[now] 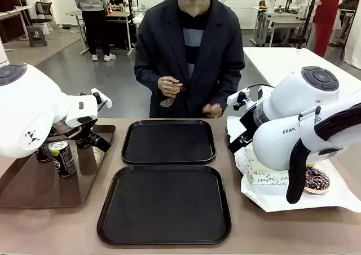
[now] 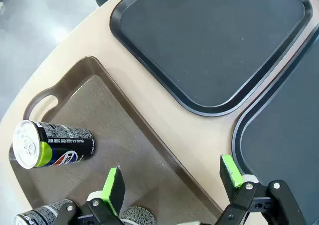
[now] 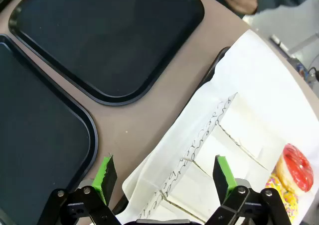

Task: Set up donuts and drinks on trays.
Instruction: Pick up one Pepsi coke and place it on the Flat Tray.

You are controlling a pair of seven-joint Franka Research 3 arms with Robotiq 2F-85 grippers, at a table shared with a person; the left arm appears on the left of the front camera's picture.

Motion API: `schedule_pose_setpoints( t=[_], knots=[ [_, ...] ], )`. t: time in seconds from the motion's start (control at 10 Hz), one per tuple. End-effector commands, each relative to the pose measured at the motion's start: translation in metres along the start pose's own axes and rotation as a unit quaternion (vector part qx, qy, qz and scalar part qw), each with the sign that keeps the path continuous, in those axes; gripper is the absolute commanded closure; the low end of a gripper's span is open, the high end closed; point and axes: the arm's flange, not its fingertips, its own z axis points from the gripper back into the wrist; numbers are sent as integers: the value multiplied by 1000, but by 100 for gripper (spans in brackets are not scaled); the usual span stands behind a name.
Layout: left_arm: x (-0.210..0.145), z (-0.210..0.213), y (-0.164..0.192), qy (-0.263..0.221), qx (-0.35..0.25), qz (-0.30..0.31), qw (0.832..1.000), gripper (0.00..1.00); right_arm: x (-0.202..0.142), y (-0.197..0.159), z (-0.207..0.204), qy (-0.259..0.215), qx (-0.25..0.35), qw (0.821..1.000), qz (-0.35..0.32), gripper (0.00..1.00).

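Front view: two matching black trays are lying bare in the middle of the frame, the far tray (image 1: 169, 142) just beyond the near tray (image 1: 164, 205), their rims nearly meeting. At the left, a black soda can (image 1: 62, 157) with a green-rimmed silver top is standing upright on a brown handled tray (image 1: 22, 193). In the left wrist view, a second can (image 2: 40, 217) is peeking in at the bottom left. At the right, a chocolate donut (image 1: 316, 179) with coloured sprinkles is resting on a white paper sheet (image 1: 271, 197), partly hidden by the right arm. In the right wrist view, a red-glazed donut (image 3: 297, 168) and a sprinkled donut (image 3: 283, 201) are sitting at the lower right, beside white paper sleeves (image 3: 224, 135) bearing black script.

Everything is lying on a tan desk (image 1: 56, 227), with grey floor (image 1: 84, 74) stretching behind. A person (image 1: 192, 52) in a dark coat is standing at the far side, one hand (image 1: 169, 87) raised at the waist.

Both white arms are bending inward. The left pincer (image 2: 172, 177) is hovering spread over the brown tray's rim, pinching nothing. The right pincer (image 3: 163, 170) is hanging spread over the paper's edge.
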Motion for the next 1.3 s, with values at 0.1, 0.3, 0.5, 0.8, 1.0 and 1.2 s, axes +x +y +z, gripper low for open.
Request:
schedule_pose_setpoints(
  t=[0.1, 0.3, 0.5, 0.8, 1.0, 1.2],
  knots=[
    [0, 0, 0, 0, 0, 0, 1000, 0, 0, 0, 0, 0, 0, 1000, 0, 0],
    [0, 0, 0, 0, 0, 0, 1000, 0, 0, 0, 0, 0, 0, 1000, 0, 0],
    [0, 0, 0, 0, 0, 0, 1000, 0, 0, 0, 0, 0, 0, 1000, 0, 0],
    [0, 0, 0, 0, 0, 0, 1000, 0, 0, 0, 0, 0, 0, 1000, 0, 0],
    [0, 0, 0, 0, 0, 0, 1000, 0, 0, 0, 0, 0, 0, 1000, 0, 0],
    [0, 0, 0, 0, 0, 0, 1000, 0, 0, 0, 0, 0, 0, 1000, 0, 0]
  ],
)
